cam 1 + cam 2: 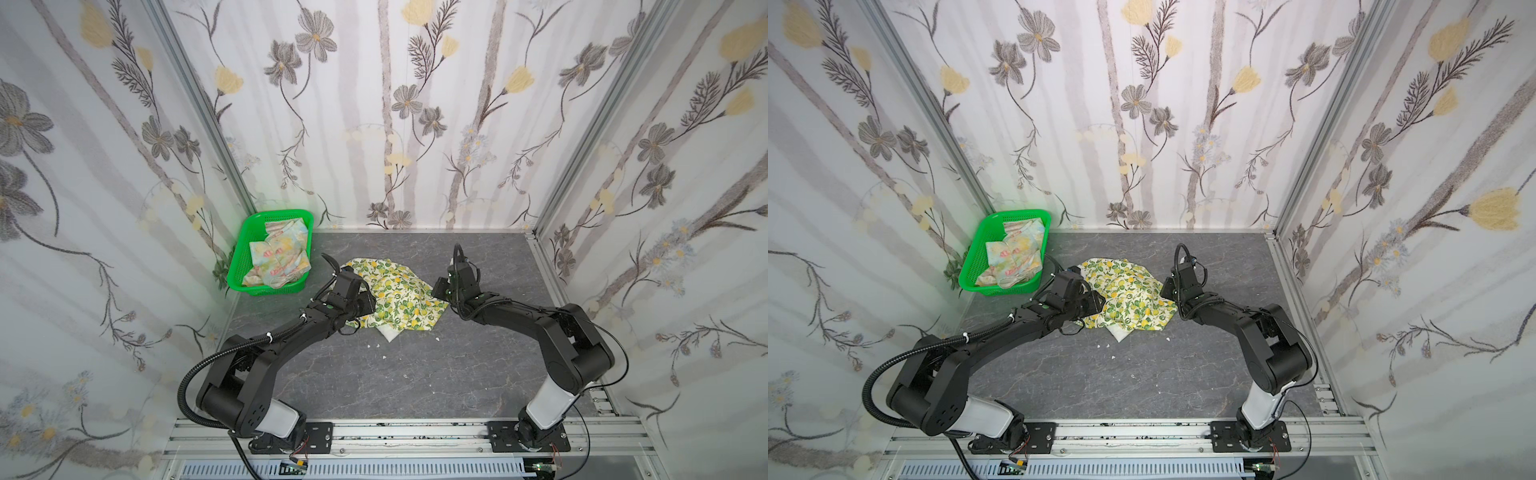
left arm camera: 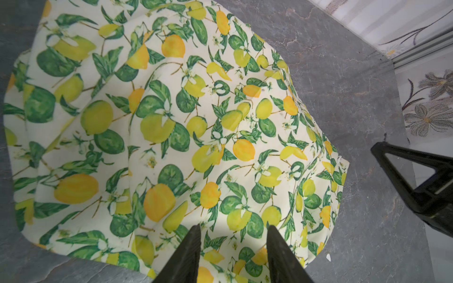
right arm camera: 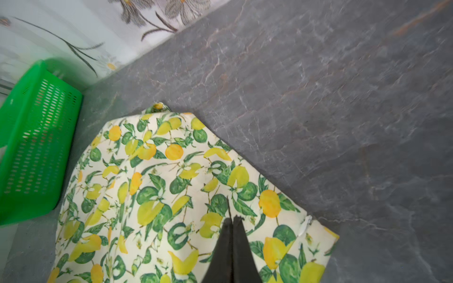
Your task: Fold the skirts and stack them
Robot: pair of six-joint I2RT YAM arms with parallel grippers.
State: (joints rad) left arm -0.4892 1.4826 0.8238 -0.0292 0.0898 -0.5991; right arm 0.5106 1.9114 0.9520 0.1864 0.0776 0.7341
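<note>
The cream skirt with lemons and leaves [image 1: 401, 299] [image 1: 1133, 301] lies loosely folded and rumpled in the middle of the grey table. My left gripper [image 1: 371, 306] [image 2: 234, 236] hovers over its left side, open, with only cloth showing below the gap. My right gripper [image 1: 437, 287] [image 3: 232, 219] is over the skirt's right side, its jaws pressed together with nothing visibly pinched. The pastel skirt with pink flowers [image 1: 279, 257] [image 1: 1016, 255] lies crumpled inside the green basket [image 1: 266, 216] [image 1: 1017, 215].
The green basket [image 3: 36, 147] stands in the back left corner against the wall. Flowered walls close in the table on three sides. A white lining corner [image 1: 388, 332] sticks out at the skirt's front edge. Small white scraps [image 1: 384, 357] lie on the table.
</note>
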